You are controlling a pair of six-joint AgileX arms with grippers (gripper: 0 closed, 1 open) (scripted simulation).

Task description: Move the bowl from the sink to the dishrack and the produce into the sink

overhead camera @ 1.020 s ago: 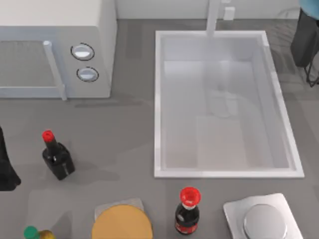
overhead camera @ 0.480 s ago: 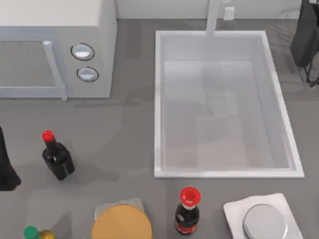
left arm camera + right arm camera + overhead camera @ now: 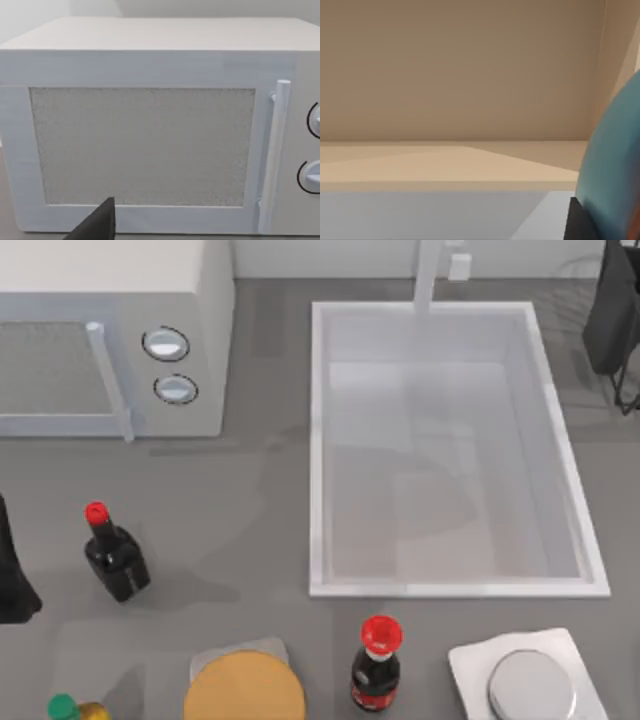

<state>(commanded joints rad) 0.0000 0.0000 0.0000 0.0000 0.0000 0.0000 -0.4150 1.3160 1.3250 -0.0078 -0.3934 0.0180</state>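
The sink (image 3: 318,450) is a white recessed basin with nothing in it and a white faucet (image 3: 430,275) at its far rim. My right arm (image 3: 612,310) is raised at the table's far right corner, over the thin wires of the dishrack (image 3: 626,390). In the right wrist view the translucent blue bowl (image 3: 615,160) hangs close beside a dark finger (image 3: 574,222), with the gripper shut on it and a bare wall behind. My left arm (image 3: 12,575) is parked at the left edge, facing the microwave. The produce is out of view.
A white microwave (image 3: 110,330) stands at the far left. Along the front are a dark bottle with a red cap (image 3: 115,555), a cola bottle (image 3: 377,665), a tan disc on a board (image 3: 245,690), a green-capped bottle (image 3: 65,708) and a silver disc on a white plate (image 3: 530,685).
The right arm has shifted slightly right at the far corner. The blue edge of the bowl left the top view. The arm's shadow in the basin slid toward the front.
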